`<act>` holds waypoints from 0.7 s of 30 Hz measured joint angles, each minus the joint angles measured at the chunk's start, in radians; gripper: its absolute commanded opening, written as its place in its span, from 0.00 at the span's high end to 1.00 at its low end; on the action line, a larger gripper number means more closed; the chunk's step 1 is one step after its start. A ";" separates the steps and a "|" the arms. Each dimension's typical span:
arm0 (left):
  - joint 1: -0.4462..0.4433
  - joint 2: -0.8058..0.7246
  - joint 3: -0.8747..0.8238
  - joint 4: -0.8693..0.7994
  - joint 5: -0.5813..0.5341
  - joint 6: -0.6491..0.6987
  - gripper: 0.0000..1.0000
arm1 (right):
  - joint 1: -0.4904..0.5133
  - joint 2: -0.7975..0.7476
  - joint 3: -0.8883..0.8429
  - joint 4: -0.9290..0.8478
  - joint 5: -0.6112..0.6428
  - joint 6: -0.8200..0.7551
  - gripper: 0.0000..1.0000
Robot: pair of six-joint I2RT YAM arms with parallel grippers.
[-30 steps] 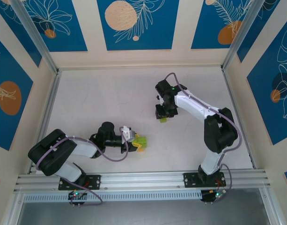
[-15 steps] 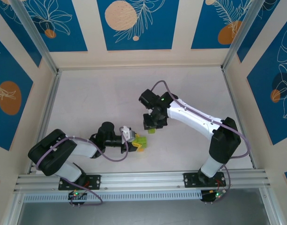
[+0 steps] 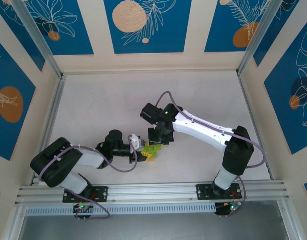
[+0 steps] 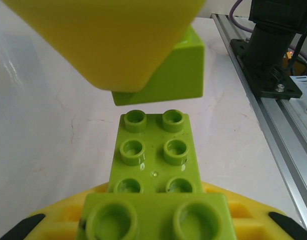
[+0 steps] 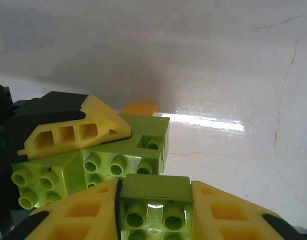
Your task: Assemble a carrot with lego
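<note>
My left gripper (image 3: 143,149) is shut on the part-built carrot (image 3: 150,152), a cluster of lime-green bricks held up over the table's front middle. The left wrist view shows its oblong studded green brick (image 4: 153,152) reaching forward from the left gripper (image 4: 153,212). An orange block (image 5: 139,108) peeks out behind the green bricks (image 5: 120,162). My right gripper (image 3: 160,139) is shut on a small square green brick (image 5: 154,202), hovering right against the cluster. That brick (image 4: 168,75) hangs just above the oblong brick's studs, with a small gap between them.
An aluminium rail (image 3: 153,191) runs along the near edge, with the right arm's base (image 4: 271,50) bolted on it. Low walls (image 3: 148,62) close in the white table (image 3: 103,105) on three sides.
The right arm swung from the back right down toward the left gripper, carrying its green brick to just over the cluster. The left arm stayed still.
</note>
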 measured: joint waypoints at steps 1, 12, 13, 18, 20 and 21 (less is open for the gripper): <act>0.000 0.000 0.000 0.000 0.000 0.000 0.71 | 0.000 0.000 0.000 0.000 0.000 0.002 0.67; 0.000 0.000 0.000 0.000 0.000 0.001 0.72 | 0.016 0.034 0.000 0.007 0.023 0.014 0.67; 0.000 0.000 0.000 0.000 0.000 0.000 0.72 | 0.016 0.036 0.000 0.007 0.024 0.017 0.68; 0.000 0.000 0.000 0.000 -0.003 0.000 0.72 | 0.017 0.036 -0.004 0.011 0.027 0.024 0.67; 0.000 0.000 0.000 0.000 -0.003 0.000 0.72 | 0.017 0.036 -0.007 0.014 0.027 0.026 0.67; 0.000 0.000 0.000 0.000 -0.003 0.000 0.72 | 0.018 0.036 -0.008 0.015 0.027 0.027 0.68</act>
